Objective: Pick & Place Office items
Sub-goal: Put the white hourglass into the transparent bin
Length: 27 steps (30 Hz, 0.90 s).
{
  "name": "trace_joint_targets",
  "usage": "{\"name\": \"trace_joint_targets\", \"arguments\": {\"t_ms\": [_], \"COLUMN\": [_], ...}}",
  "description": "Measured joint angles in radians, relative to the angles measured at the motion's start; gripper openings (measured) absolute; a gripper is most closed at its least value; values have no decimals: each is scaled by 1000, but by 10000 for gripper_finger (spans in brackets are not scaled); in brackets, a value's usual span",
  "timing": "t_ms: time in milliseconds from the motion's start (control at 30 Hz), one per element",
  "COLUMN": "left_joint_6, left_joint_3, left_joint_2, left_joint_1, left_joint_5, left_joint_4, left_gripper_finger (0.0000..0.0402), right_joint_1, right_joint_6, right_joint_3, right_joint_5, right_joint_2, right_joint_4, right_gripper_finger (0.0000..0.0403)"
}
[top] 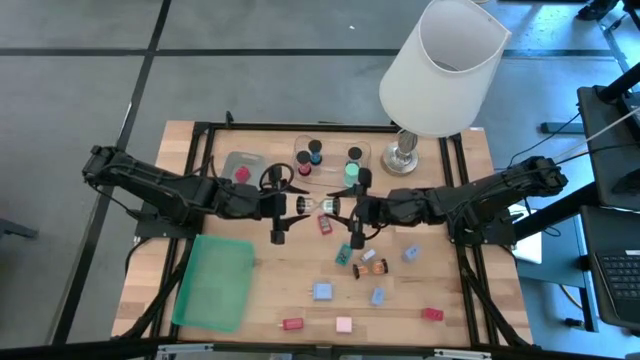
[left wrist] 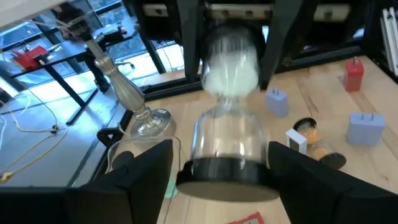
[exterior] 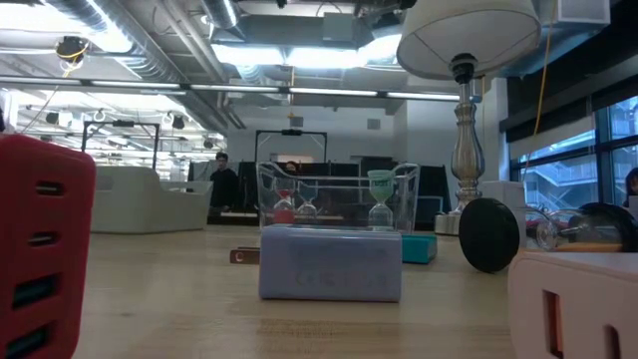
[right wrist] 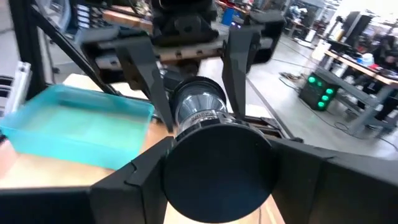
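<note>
A small hourglass point(top: 322, 205) with dark end caps and white sand hangs level above the middle of the table, between my two grippers. My right gripper point(top: 346, 206) comes from the table's right and is shut on one end. My left gripper point(top: 299, 205) comes from the left and is open; its fingers point(left wrist: 155, 165) stand on either side of the other cap point(left wrist: 227, 177) with a thin gap. Loose office items lie on the wood below: blue blocks point(top: 322, 291), red pieces point(top: 432, 314), a pink block point(top: 344, 324) and an orange-filled hourglass point(top: 372, 266). My right gripper pinches the hourglass's end cap point(right wrist: 217, 168) between its two fingers point(right wrist: 149, 165), one on each side of the round cap. The fingers come level from the table's right and lie along the hourglass. The hourglass is lifted clear and lies level, its other end toward my left gripper.
A clear tray point(top: 330, 160) with several upright hourglasses stands at the far middle, a grey tray point(top: 240, 168) to its left. A big white-shaded lamp point(top: 440, 70) stands at the far right. A green open tray lies near left.
</note>
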Motion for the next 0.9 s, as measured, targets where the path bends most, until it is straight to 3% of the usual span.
{"name": "trace_joint_targets", "arguments": {"t_ms": [133,367,467,633,900], "left_joint_6": [-10,-21,-21,-21,-33], "left_joint_3": [34,94,94,95,95], "left_joint_2": [0,-1,-9,-24,-67], "left_joint_1": [-1,0,0,0,0], "left_joint_5": [-72,-488,-598,-646,-665], "left_joint_4": [1,-7,-14,-41,-87], "left_gripper_finger": [283,286,282,281,281], "right_joint_1": [-23,-156,-247,-394,-438], "right_joint_6": [2,136,272,480,529], "right_joint_3": [0,2,24,42,57], "right_joint_5": [48,108,103,-37,-117], "right_joint_2": [0,0,0,10,72], "right_joint_4": [-25,-156,-262,-401,-420], "right_gripper_finger": [209,209,209,209,209]}}
